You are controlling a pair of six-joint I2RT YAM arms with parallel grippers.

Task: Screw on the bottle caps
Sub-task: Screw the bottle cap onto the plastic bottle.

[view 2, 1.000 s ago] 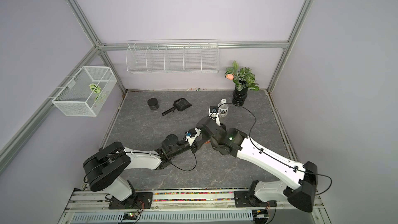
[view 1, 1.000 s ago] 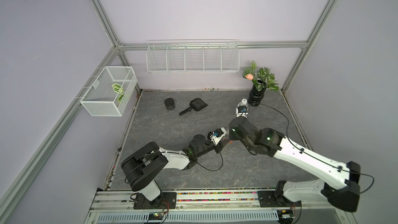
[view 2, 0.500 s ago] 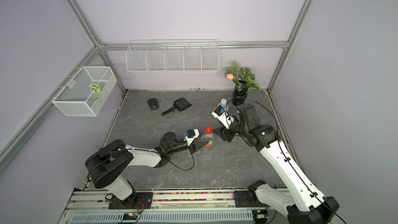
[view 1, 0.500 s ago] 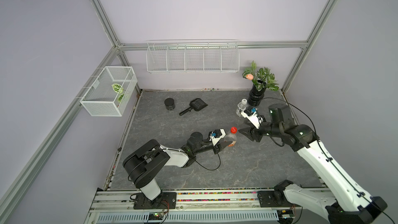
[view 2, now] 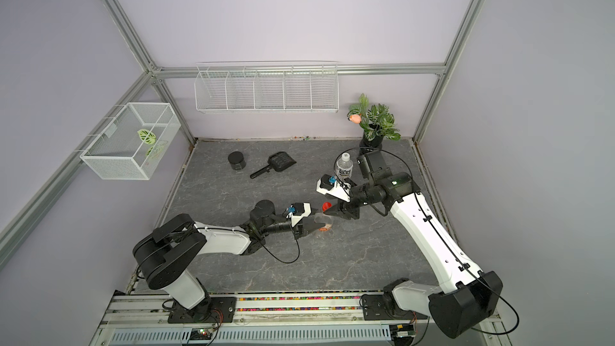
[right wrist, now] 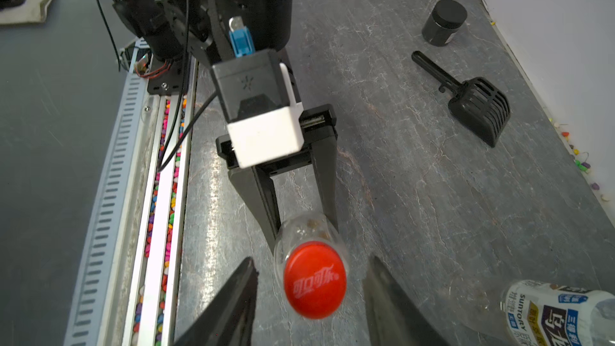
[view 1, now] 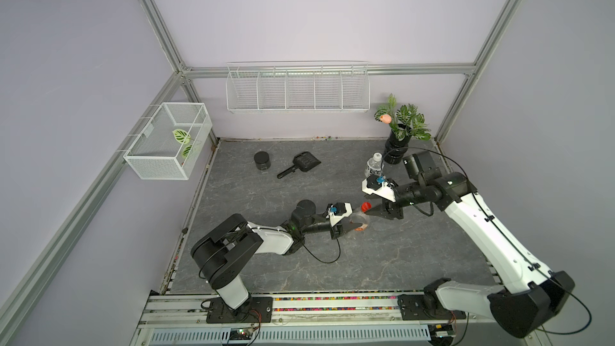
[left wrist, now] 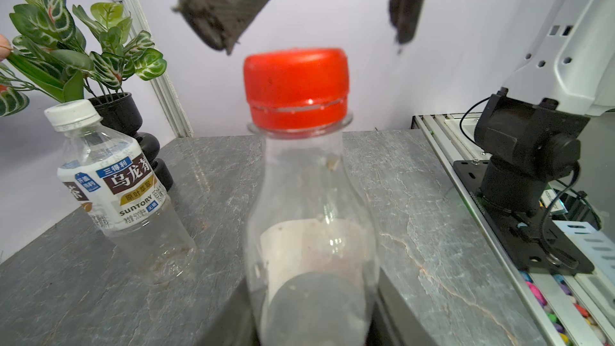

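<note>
- Forearm of the left arm lies low and nearly level over the grey surface (view 1: 266,194), stretched toward the middle
- left hand (view 1: 352,225) is pinched tight on the body of the tall bottle (left wrist: 309,194), one finger on each side, as the right wrist view shows
- tall bottle stands upright, long axis vertical, neck pointing up; whether its base touches the surface I cannot tell
- red cap (right wrist: 314,282) sits on that neck, its flat top facing up
- right arm reaches in from the right side, forearm bent back toward the middle, wrist tipped downward
- right hand (right wrist: 312,260) hovers over the red cap, spread, with a finger on either side, clear gaps between and nothing touched
- farther back and to the right, the short bottle (view 1: 373,169) stands upright with its neck up and the white cap (view 1: 376,155) on top, just beside the black vase (view 1: 396,145)
- toward the far left, a black jar (view 1: 262,160) and a black scoop (view 1: 301,165) lie near each other, well apart from both bottles
</note>
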